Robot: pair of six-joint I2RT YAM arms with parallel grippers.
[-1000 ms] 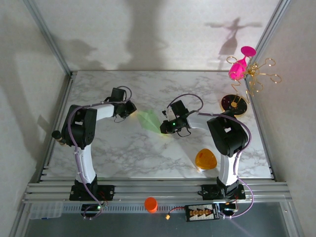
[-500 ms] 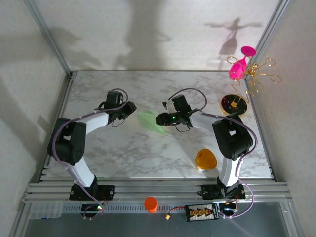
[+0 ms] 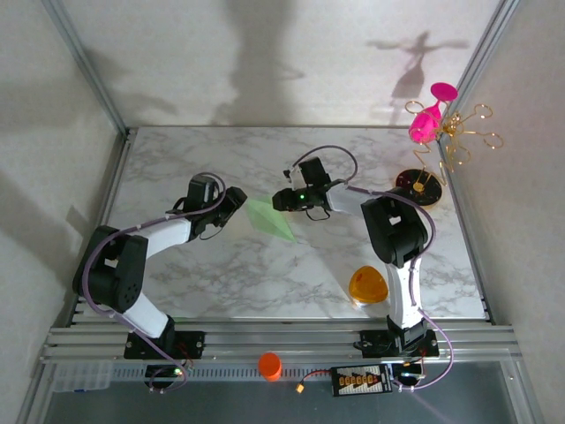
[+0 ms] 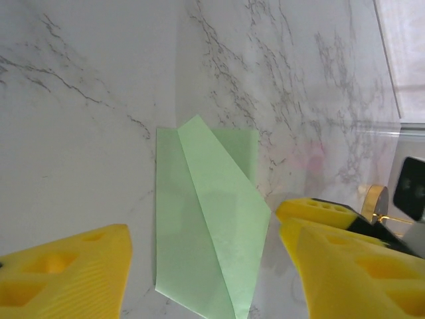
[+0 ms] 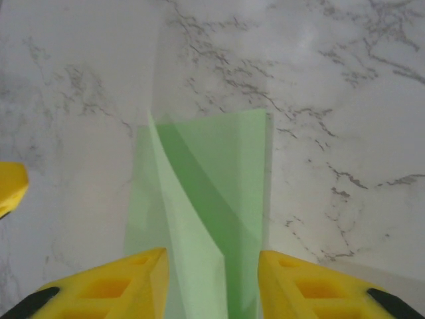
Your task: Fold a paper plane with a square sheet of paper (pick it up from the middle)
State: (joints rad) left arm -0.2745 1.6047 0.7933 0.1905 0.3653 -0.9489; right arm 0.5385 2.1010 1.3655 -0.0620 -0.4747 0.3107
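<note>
Top external view: a partly folded pale green paper sheet (image 3: 269, 219) lies flat on the marble desk (image 3: 221, 274) between the left jaws and right jaws, both spread. Closing off-centre would probably drag the thin sheet and skew its diagonal crease.

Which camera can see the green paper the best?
The left wrist camera. It shows almost all of the folded green paper lying on the marble table, with its slanted flap and edges clear. The right wrist camera is close too, but cuts off the near end. The top camera shows it far off and tiny.
</note>
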